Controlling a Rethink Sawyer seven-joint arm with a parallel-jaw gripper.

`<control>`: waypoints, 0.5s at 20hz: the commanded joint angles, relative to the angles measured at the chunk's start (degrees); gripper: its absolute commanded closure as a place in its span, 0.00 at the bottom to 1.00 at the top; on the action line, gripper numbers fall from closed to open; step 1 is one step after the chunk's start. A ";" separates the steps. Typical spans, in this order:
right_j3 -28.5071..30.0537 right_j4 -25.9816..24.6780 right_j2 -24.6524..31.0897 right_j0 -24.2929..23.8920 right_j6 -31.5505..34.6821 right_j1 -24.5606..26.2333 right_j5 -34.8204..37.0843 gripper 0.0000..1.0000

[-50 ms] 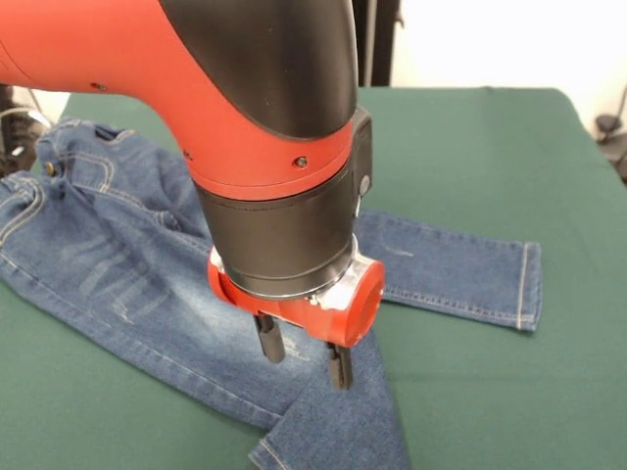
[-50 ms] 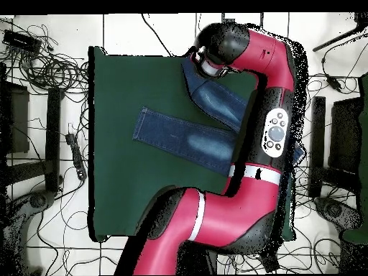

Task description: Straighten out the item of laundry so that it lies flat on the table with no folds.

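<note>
- Front view shows the gripper (image 1: 306, 352) hanging over the near leg of the jeans (image 1: 127, 274), its two dark fingers (image 1: 269, 341) spread apart with nothing between them; the tips sit at or just above the denim, and whether they touch it cannot be told.
- The jeans lie on the green table (image 1: 470, 157), waistband toward the left edge of this view, one leg stretched out to the right with its hemmed cuff flat, the other leg running toward the bottom edge, where its cuff end looks turned or bunched.
- Overhead view has the arm covering much of the garment; one leg (image 2: 180, 136) lies flat and straight across the cloth, the other angles off toward the wrist near the table's edge (image 2: 97, 144).
- Judged from this, the step in hand is a descent for a pinch on the crooked leg, so the task looks only partly done.
- The next move probably calls for closing on a single layer of denim near that leg's lower end and dragging it outward so the leg lies smooth.
- A risk is catching both layers or pulling the whole garment along, which would disturb the leg already lying flat.
</note>
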 commanded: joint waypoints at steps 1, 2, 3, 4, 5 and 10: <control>7.68 -0.63 4.09 1.97 -4.46 2.88 -2.60 0.00; 7.81 -0.47 4.45 1.76 -4.94 3.07 -3.33 0.00; 8.24 -0.01 4.84 1.69 -4.27 3.10 -3.79 0.00; 8.11 0.43 5.34 1.51 -3.74 3.37 -3.83 0.00; 7.95 0.52 5.55 1.45 -3.80 3.55 -3.92 0.00; 7.39 0.64 6.06 1.04 -4.52 4.43 -4.12 0.00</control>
